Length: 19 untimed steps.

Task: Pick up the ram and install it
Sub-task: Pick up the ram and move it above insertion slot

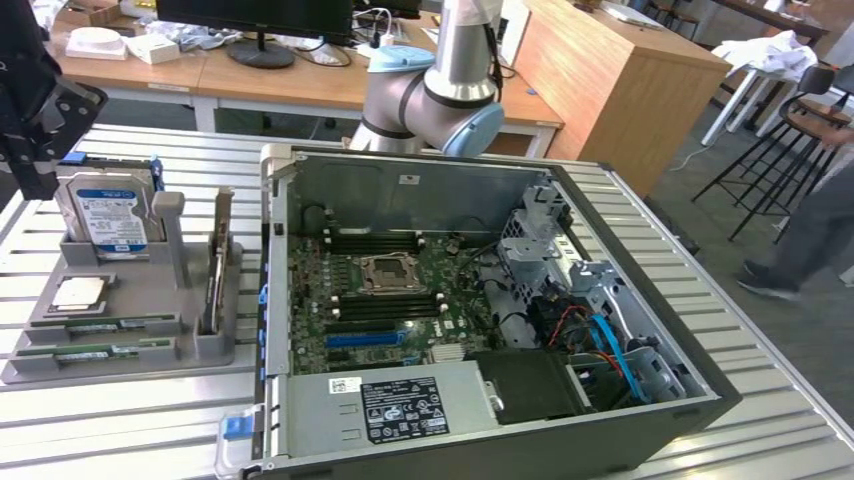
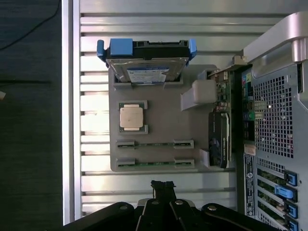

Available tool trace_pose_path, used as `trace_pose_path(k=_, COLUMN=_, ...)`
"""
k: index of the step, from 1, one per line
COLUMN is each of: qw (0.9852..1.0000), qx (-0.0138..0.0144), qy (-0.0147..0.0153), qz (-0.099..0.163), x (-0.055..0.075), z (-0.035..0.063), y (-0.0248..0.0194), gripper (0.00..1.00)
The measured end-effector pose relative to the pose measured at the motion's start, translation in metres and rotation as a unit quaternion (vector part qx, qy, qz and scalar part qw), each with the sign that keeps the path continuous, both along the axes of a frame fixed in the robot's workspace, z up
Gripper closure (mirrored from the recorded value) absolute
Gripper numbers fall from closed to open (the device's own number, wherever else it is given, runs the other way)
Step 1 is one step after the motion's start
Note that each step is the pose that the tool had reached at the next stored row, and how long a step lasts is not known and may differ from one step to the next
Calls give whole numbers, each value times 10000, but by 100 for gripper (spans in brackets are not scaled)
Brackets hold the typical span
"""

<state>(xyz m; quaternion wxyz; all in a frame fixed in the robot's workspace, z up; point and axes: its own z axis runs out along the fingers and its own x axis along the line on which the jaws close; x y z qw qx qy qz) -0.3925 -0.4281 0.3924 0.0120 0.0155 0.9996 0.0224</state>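
Tray [image 2: 163,115] (ram sticks [image 2: 155,144], processor [image 2: 131,117], drive [image 2: 147,67]) beneath closed hand [image 2: 162,185].

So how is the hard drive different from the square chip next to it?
The drive stands upright; the chip lies flat. The drive is bigger than the chip. The drive has a blue-and-white label and blue clips; the chip is plain metal. Both sit in the grey tray.

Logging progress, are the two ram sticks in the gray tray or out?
In. The outer ram stick and inner ram stick both stand on edge in slots of the gray tray.
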Motion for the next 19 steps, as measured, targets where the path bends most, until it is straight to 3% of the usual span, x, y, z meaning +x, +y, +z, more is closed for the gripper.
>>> trace_pose_path(k=5, qw=9997, qx=0, qy=0, qz=240, x=0, z=0, y=0, gripper=90)
trace_pose_path(k=10, qw=9985, qx=0, qy=2, qz=542, x=0, z=0, y=0, gripper=90)
trace_pose_path(k=15, qw=9963, qx=0, qy=4, qz=854, x=0, z=-1, y=0, gripper=90)
trace_pose_path(k=19, qw=9937, qx=0, qy=6, qz=1121, x=0, z=-1, y=0, gripper=90)
